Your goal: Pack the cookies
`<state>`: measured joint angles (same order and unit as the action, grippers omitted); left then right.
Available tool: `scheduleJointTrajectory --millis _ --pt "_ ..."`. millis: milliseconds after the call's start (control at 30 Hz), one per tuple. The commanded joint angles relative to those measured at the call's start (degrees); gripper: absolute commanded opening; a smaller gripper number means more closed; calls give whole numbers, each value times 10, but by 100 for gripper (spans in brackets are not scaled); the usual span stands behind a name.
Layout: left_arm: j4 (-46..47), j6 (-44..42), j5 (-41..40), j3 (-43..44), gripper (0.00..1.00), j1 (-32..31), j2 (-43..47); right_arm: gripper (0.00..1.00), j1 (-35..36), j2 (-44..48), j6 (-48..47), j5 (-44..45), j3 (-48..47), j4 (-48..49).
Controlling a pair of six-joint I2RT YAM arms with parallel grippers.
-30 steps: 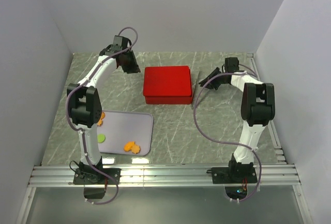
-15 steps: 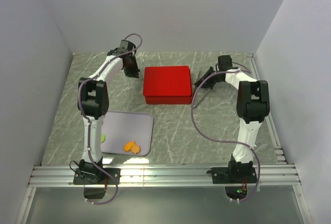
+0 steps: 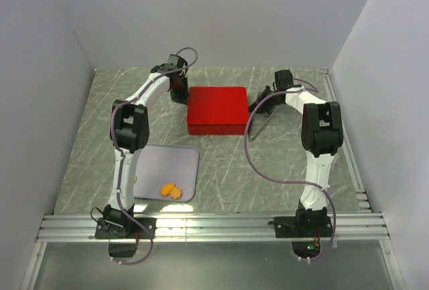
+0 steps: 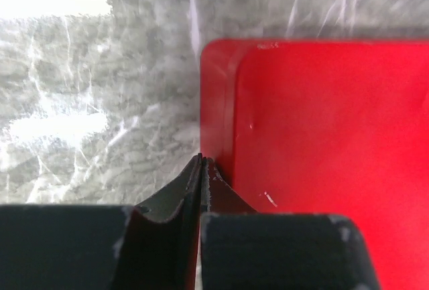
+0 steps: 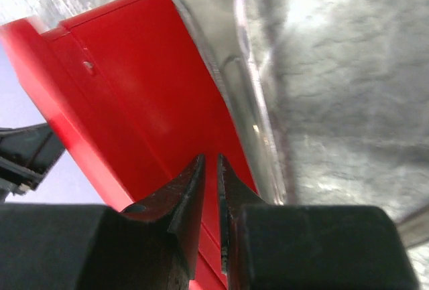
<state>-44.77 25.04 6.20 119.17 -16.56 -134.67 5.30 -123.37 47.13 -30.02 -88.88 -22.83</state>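
Note:
Two orange cookies [image 3: 171, 189] lie together on the pale tray [image 3: 177, 159] at the front left; no other cookies show clearly. A red box [image 3: 216, 106] with its lid on sits mid-table. My left gripper [image 3: 179, 94] is at the box's far left corner. In the left wrist view the left gripper [image 4: 202, 161] is shut and empty, right beside the red box [image 4: 322, 142]. My right gripper [image 3: 260, 102] is at the box's right side. Up close, the right gripper [image 5: 211, 159] shows a narrow gap over the red box [image 5: 147, 82], with only red showing through it.
A clear plastic piece [image 5: 251, 102] lies along the box's right edge, and it shows faintly as the clear piece [image 3: 253, 121] from above. White walls close in the marble table on three sides. My left arm reaches over the tray's left part.
My left arm came down to the box's corner, and its jaws closed. My right gripper moved left toward the box's right edge.

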Motion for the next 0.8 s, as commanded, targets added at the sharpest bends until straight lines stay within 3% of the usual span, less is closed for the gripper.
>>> scheduleJointTrajectory --millis 0,767 --pt "-15 -23 11 12 6 -15 8 20 22 -9 18 -3 -24 9" --pt "-25 -27 -31 -104 1 -52 114 15 40 57 33 8 34 21"
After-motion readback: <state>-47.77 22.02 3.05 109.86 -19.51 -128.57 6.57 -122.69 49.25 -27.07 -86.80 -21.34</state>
